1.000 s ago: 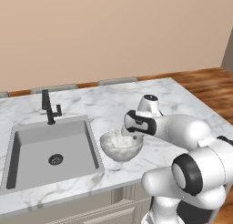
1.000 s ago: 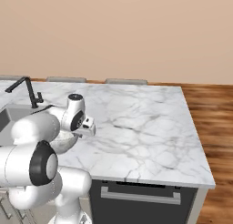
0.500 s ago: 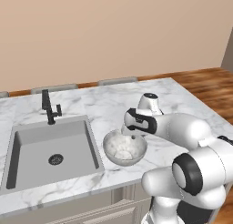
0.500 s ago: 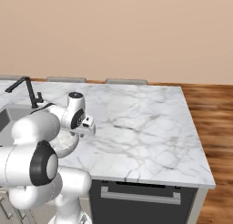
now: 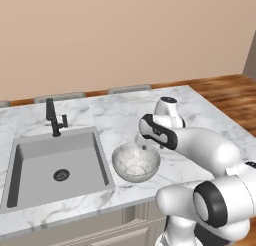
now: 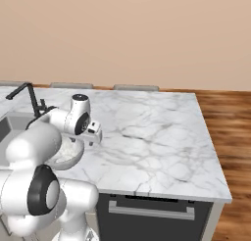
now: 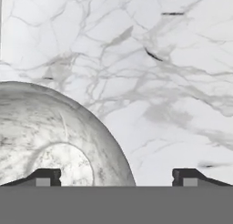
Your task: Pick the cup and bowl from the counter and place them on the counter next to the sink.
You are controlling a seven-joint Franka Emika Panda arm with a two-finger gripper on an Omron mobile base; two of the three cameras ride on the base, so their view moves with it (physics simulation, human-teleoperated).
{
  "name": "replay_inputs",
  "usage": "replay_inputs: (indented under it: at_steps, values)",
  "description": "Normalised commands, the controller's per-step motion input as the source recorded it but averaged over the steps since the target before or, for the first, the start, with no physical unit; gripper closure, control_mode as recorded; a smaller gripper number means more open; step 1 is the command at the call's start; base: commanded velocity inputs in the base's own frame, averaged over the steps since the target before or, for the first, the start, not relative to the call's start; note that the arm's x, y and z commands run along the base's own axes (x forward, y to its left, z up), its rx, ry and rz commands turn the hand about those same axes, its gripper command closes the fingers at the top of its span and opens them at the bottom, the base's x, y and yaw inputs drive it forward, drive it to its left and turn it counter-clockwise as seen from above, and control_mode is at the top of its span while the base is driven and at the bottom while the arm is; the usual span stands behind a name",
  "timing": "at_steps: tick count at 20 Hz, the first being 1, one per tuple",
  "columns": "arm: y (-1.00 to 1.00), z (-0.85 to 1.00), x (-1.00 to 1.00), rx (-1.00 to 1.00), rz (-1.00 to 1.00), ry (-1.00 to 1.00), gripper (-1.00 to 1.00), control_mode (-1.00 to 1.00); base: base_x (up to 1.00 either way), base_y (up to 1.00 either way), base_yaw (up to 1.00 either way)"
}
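The jaws of the gripper [image 7: 116, 176] stand wide apart and hold nothing, hanging over the right rim of the bowl [image 5: 135, 162]. The bowl sits upright on the counter [image 5: 205, 115], just right of the sink [image 5: 55, 165] with its faucet [image 5: 53, 118].

— Where do we have room on the desk [image 5: 125, 110]?

— From 12 to 3 o'clock of the bowl [image 5: 136, 162] the marble lies bare out to the far and right edges.

— And what blocks us?

— The bowl sits just beside the sink [image 5: 55, 167], which drops away at 9 o'clock, with the faucet [image 5: 54, 119] upright at 10. Our hand [image 7: 116, 176] hangs spread over the bowl's rim, one finger above the bowl, the other above bare marble.
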Motion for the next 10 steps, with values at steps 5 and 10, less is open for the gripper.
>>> replay_inputs:
  at_steps: [5,10]
  values:
    - [-0.2,0.52,-0.25,0.04,0.0,0.0,-1.0,-1.0,0.0,0.0,0.0]
    - [-0.14,0.09,-0.69,0.02,0.0,0.0,-1.0,-1.0,0.0,0.0,0.0]
